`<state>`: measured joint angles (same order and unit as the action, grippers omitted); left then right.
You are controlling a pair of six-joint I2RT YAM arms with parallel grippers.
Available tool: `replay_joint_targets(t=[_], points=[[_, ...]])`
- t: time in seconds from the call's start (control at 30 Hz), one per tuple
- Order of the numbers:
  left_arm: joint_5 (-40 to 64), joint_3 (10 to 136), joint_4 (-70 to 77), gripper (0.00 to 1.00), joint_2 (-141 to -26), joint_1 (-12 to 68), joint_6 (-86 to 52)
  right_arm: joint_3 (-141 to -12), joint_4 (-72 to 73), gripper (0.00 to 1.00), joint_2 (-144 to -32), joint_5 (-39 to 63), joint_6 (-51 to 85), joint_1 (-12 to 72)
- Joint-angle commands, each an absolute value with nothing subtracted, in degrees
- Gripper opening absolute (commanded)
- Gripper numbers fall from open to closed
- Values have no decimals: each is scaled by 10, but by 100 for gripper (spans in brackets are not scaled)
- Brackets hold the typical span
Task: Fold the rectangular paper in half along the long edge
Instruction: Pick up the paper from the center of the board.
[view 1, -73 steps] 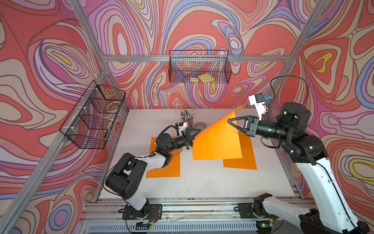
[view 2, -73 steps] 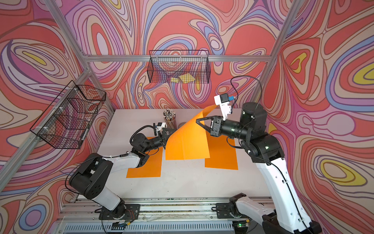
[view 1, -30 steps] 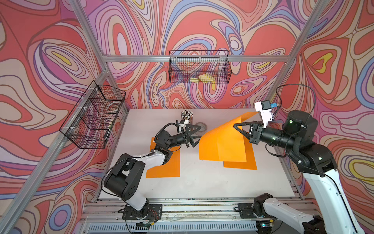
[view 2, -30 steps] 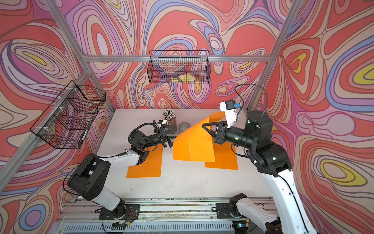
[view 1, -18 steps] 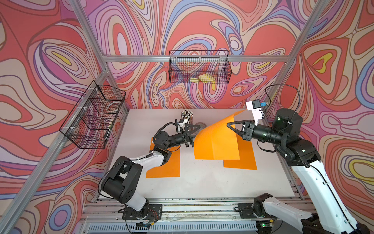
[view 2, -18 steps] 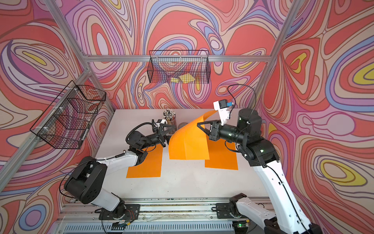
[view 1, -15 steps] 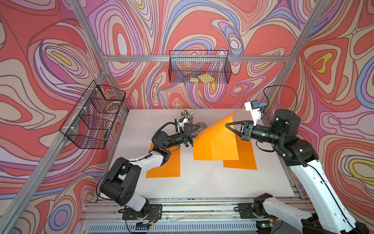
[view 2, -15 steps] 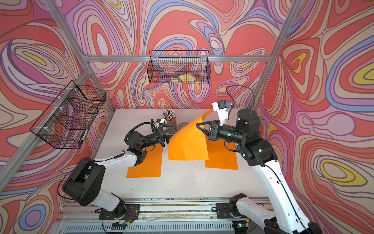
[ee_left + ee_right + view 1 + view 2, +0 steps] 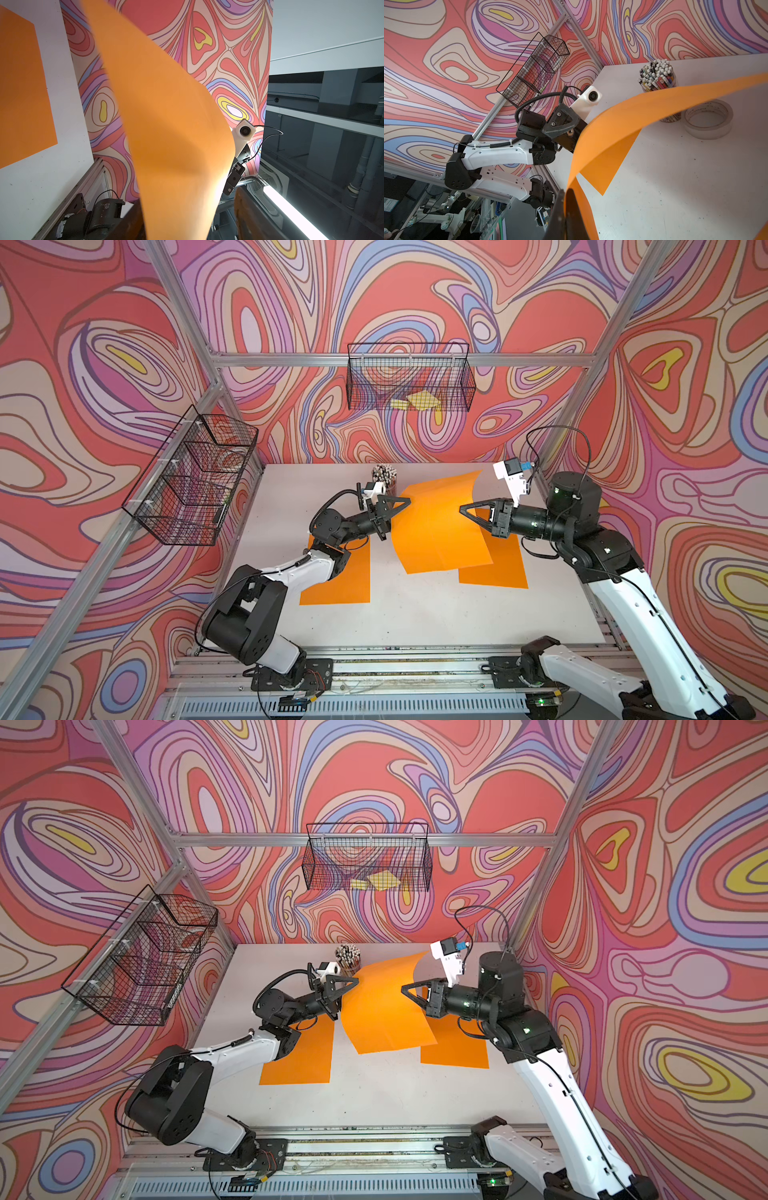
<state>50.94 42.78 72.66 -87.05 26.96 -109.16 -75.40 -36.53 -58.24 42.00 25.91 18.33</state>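
A: Where is the orange paper [image 9: 436, 531]?

B: In the air over the middle of the table [image 9: 415, 622], bowed between the two grippers. The right gripper [image 9: 465, 509] has its fingers pinched tight on one side edge, and its wrist view shows the sheet coming straight out from between them. The left gripper [image 9: 395, 519] has its fingers apart with the opposite edge between them. There is a visible gap on one side, so I'd say it has no hold on the sheet

A: What could go wrong from here?

B: Mostly the left side. The sheet is limp and curling, so fingers closing on a swaying edge may catch only a sliver or crumple it. Then the halves would not line up and the fold would come out skewed. A one-sided hold also lets the paper twist, and a hard pull from the right could tear it or slide it out. The hanging lower edge is well above the flat orange sheets [image 9: 336, 572] lying on the table but could drag on them if lowered. The pen cup [image 9: 384, 479] stands just behind the left gripper with the tape roll [image 9: 708, 119] beside it, near enough to be knocked

A: Any writing to read?

B: There is faint print inside the tape roll's core, too small to make out, and I can read no brand or label anywhere else
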Motion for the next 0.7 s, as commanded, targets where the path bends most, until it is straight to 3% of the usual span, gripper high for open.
replay_joint_targets(t=[0.0, 0.43, 0.67], points=[[510, 420, 761, 58, -871, 265, -1106, -761, -403, 0, -575, 393, 240, 181], [508, 404, 761, 33, -868, 261, -1104, -752, -444, 0, -573, 333, 226, 176], [508, 398, 761, 27, -866, 262, -1104, -754, -458, 0, -574, 319, 216, 160]])
